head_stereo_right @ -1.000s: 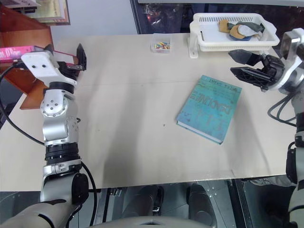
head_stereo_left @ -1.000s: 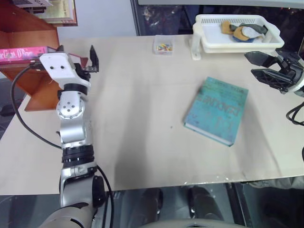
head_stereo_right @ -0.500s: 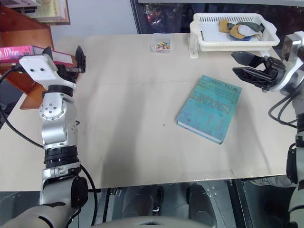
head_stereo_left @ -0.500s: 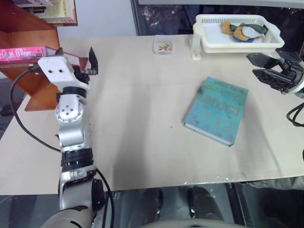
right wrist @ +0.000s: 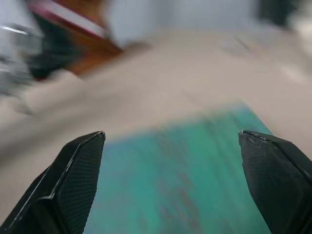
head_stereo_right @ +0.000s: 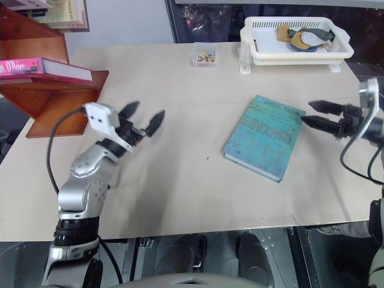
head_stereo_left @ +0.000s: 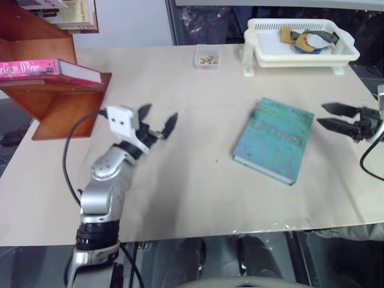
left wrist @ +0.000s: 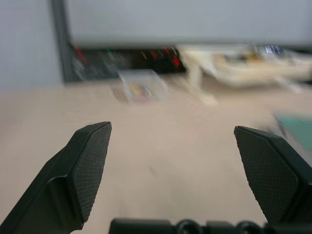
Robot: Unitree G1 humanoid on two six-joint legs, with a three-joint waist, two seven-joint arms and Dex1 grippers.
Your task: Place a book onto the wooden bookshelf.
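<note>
The pink book (head_stereo_left: pixel 48 68) lies flat on a board of the reddish-brown wooden bookshelf (head_stereo_left: pixel 57 102) at the table's far left. My left gripper (head_stereo_left: pixel 161 114) hangs open and empty low over the table, to the right of the shelf and clear of the book, its fingers pointing toward the table's middle. In the left wrist view the left gripper (left wrist: pixel 171 127) stands wide with bare tabletop between its fingers. My right gripper (head_stereo_left: pixel 322 115) is open and empty at the right, pointing at the edge of a teal-blue book (head_stereo_left: pixel 274 139); in the right wrist view the right gripper (right wrist: pixel 170 133) frames this teal-blue book (right wrist: pixel 185 170).
A white plastic basket (head_stereo_left: pixel 258 57) holding cloth-like items stands at the back right. A small clear box (head_stereo_left: pixel 206 58) of coloured bits sits at the back centre. More books stand on the shelf's upper level (head_stereo_left: pixel 72 15). The table's front edge (head_stereo_left: pixel 240 231) runs close below.
Both arms have dropped. The left gripper swung away from the shelf, down and to the right. The right gripper sank beside the teal-blue book. The pink book has stayed on the shelf.
</note>
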